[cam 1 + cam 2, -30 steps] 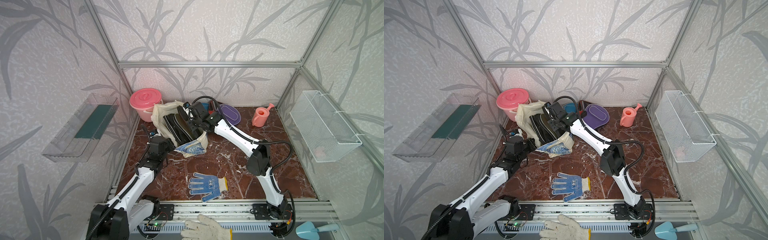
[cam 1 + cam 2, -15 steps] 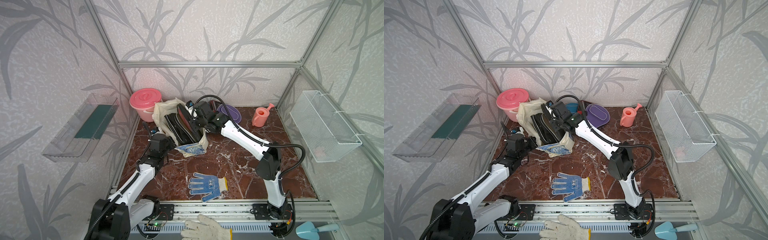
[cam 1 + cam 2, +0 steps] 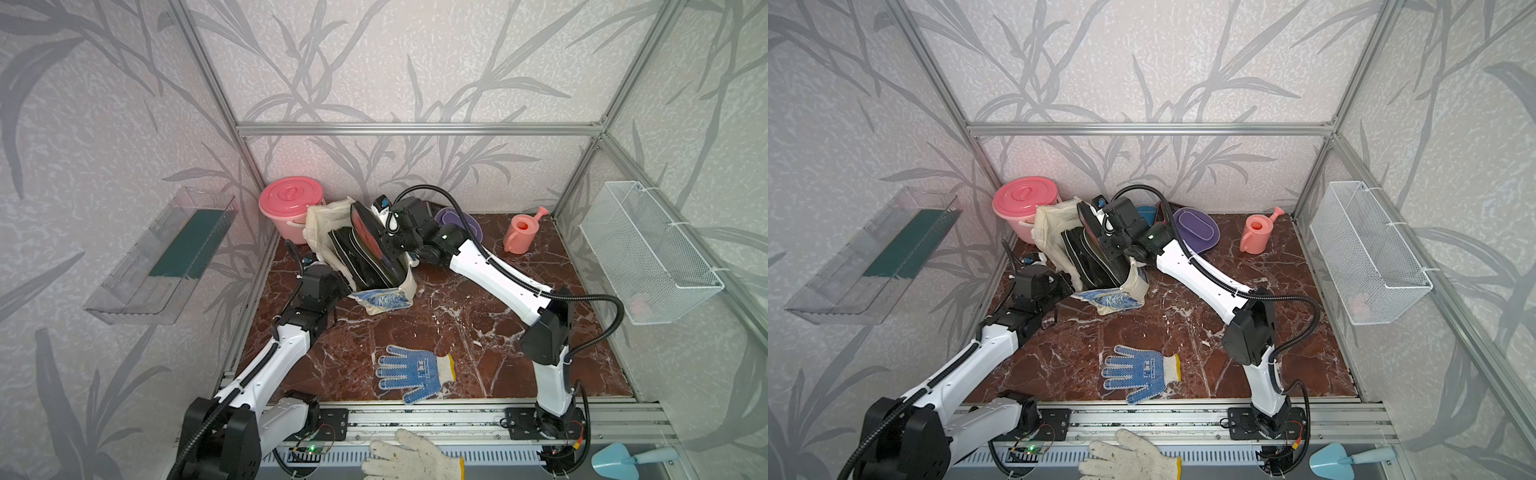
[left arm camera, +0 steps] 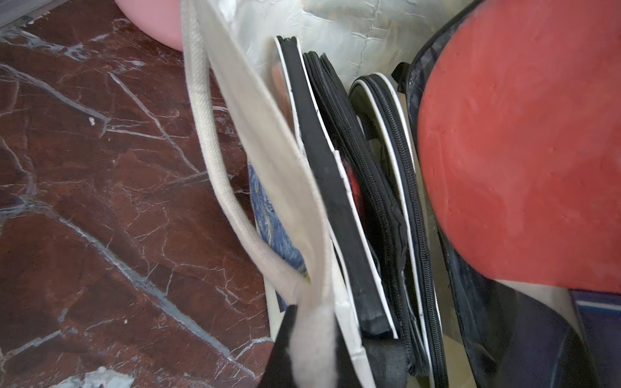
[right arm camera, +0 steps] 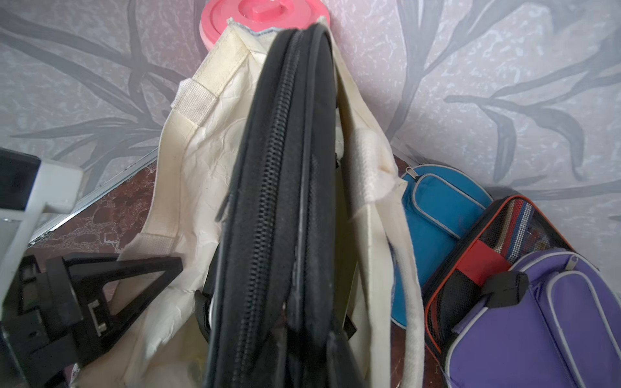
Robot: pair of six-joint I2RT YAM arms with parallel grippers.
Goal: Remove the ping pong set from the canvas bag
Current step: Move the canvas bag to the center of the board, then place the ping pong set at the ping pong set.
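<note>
My left end effector (image 4: 311,347) is closed on the cream cloth of the canvas bag (image 4: 255,117), at the point where a handle strap meets the rim. It holds the rim up above the desk (image 3: 457,316). My right end effector (image 3: 384,245) is clamped on a black zip case (image 5: 279,201) whose clear front shows a red paddle. The case stands on edge and tilted. Its upper part is above the bag's rim, and its lower end seems to sit inside the mouth.

Just beside that case, toward my left end effector, at least three more packs (image 4: 336,201) stand edge-up in the bag. One is flat with white-edged black trim and two have zips.

Beyond my right end effector, on the side away from the bag, a blue case (image 5: 437,208), a black-red case (image 5: 487,265) and a purple case (image 5: 554,319) lie on the desk by the back wall.

I judge the task about half done: three cases are out, one is half out, and several are left inside. The next move should draw this case clear and set it with the others, with my left grip holding the bag steady.
</note>
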